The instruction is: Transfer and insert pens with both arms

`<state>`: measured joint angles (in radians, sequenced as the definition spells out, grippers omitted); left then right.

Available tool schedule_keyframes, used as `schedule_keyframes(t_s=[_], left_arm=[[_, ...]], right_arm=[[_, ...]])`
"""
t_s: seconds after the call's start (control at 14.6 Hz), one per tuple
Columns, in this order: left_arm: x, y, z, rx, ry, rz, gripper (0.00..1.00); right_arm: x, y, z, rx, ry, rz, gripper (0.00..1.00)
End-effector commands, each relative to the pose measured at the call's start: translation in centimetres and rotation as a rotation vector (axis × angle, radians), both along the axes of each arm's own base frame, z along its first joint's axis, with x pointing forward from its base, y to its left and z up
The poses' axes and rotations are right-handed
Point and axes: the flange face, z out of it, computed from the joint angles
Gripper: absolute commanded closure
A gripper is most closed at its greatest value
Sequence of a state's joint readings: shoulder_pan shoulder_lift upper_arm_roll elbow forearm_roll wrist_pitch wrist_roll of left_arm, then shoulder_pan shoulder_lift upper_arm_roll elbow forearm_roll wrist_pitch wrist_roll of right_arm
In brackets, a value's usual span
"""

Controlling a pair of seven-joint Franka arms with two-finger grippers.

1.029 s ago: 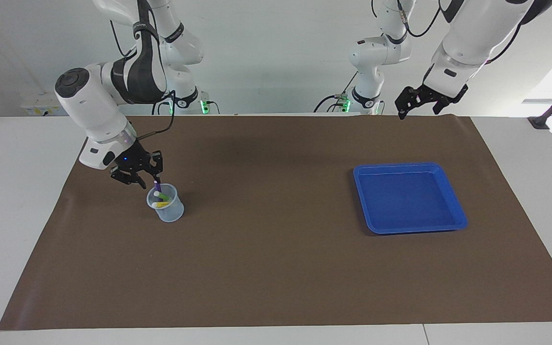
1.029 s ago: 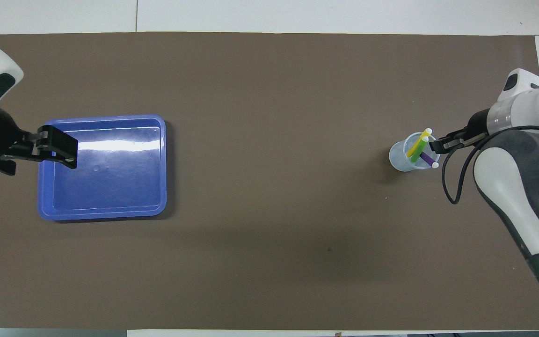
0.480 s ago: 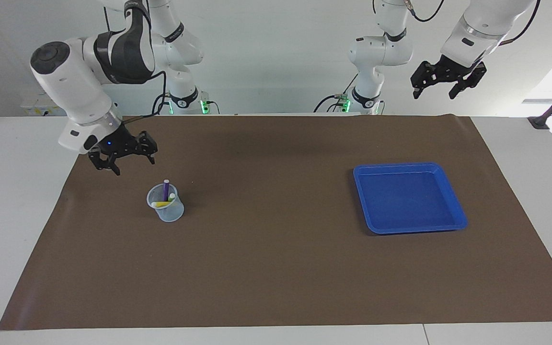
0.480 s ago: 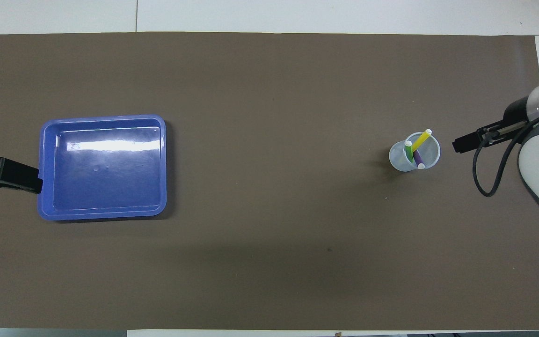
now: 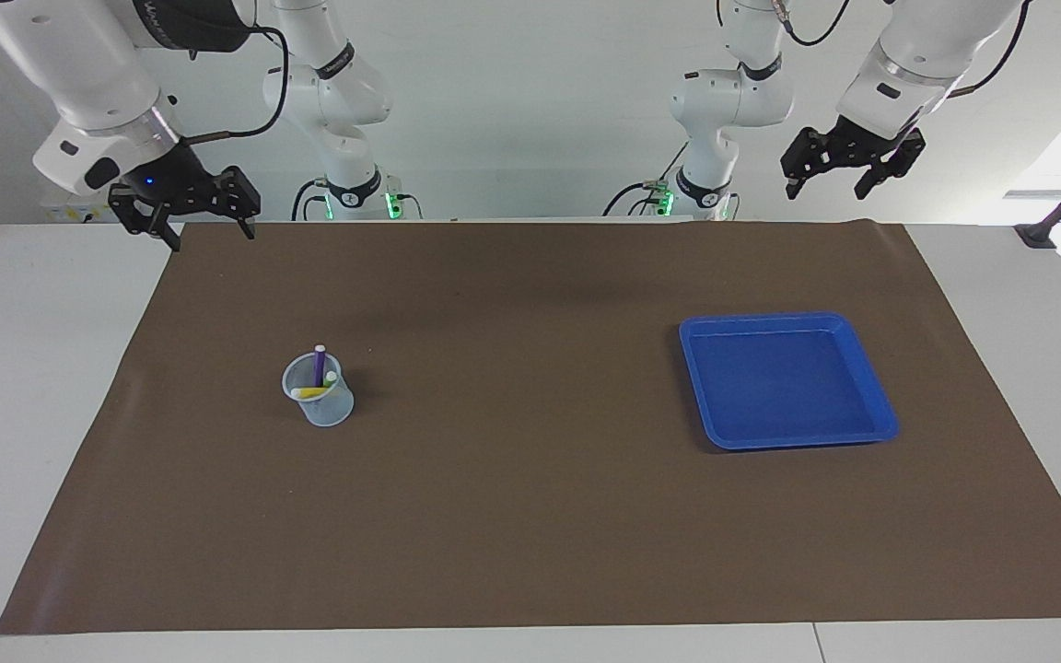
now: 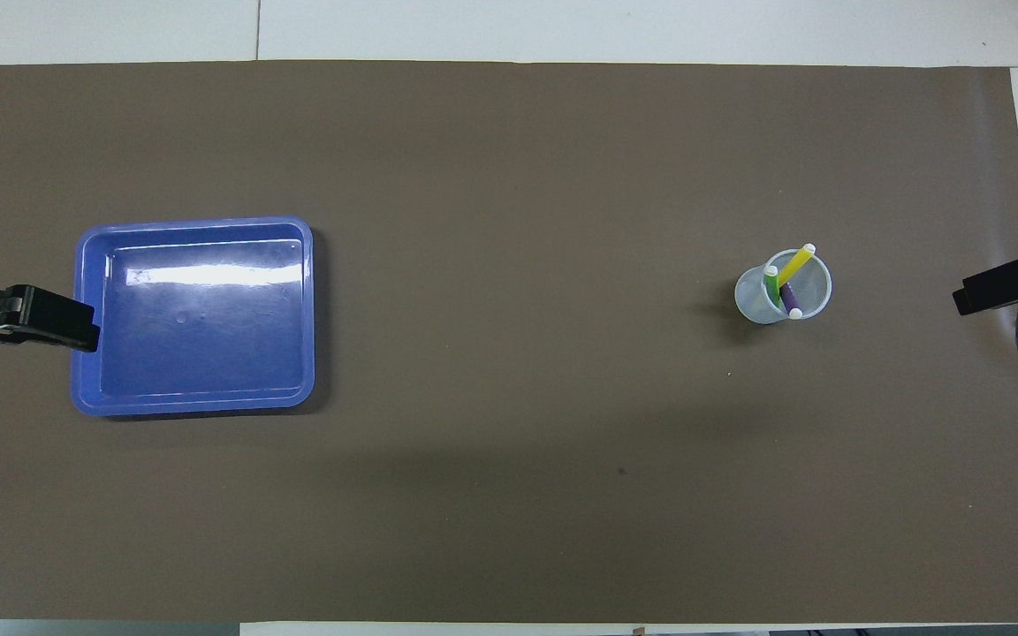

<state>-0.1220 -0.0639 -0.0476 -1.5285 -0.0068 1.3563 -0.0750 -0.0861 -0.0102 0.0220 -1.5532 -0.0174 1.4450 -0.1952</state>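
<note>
- right arm [image 5: 98, 83] comes down from high at its own end of the table, forearm sloping downward, wrist bent so the fingers point at the surface.
- right gripper [image 5: 202, 232] hangs raised over the mat's right end, about midway between the long edges; fingers apart, nothing between them. only its black tip [image 6: 995, 290] shows in the overhead view, at the edge of the mat.
- left arm [image 5: 917, 46] is folded up high, forearm slanting down toward the table.
- left gripper [image 5: 823, 189] hangs well above the mat edge near its base; fingers spread, holding nothing. from above its tip [image 6: 49, 320] overlaps the tray's rim.
- clear cup [image 5: 319, 394] stands upright on the brown mat [image 5: 530, 516], toward the right arm's end.
- all three pens are in the cup: purple pen [image 5: 319, 365] nearly upright, yellow pen [image 6: 796, 262] leaning across the rim, green pen [image 6: 771, 284] beside it.
- blue tray [image 5: 876, 419] lies flat toward the left arm's end, well apart from the cup.
</note>
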Motion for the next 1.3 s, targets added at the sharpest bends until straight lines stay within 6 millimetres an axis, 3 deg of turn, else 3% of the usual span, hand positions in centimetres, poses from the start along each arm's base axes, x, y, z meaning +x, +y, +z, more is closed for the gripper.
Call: schedule_keyframes(t_s=[0.0, 0.07, 0.21, 0.34, 1.23], left_arm=[[2.2, 0.0, -2.5, -0.018, -0.023, -0.011, 0.0], [2.4, 0.3, -3.1, -0.022, -0.032, -0.027, 0.0], [2.2, 0.6, -3.6, -0.022, -0.037, -0.027, 0.0], [2.0, 0.7, -3.6, -0.021, -0.031, -0.025, 0.0], [2.1, 0.7, -3.3, -0.022, -0.034, -0.023, 0.0]], right_arm=[[-0.4, -0.7, -0.5, -0.038, 0.001, -0.104, 0.0], [-0.4, -0.3, -0.5, -0.038, -0.016, -0.099, 0.0], [-0.3, -3.1, -0.7, -0.007, -0.021, -0.156, 0.0], [-0.3, -3.7, -0.1, 0.008, -0.029, -0.168, 0.0], [-0.4, -2.8, 0.5, 0.009, -0.046, -0.156, 0.0]])
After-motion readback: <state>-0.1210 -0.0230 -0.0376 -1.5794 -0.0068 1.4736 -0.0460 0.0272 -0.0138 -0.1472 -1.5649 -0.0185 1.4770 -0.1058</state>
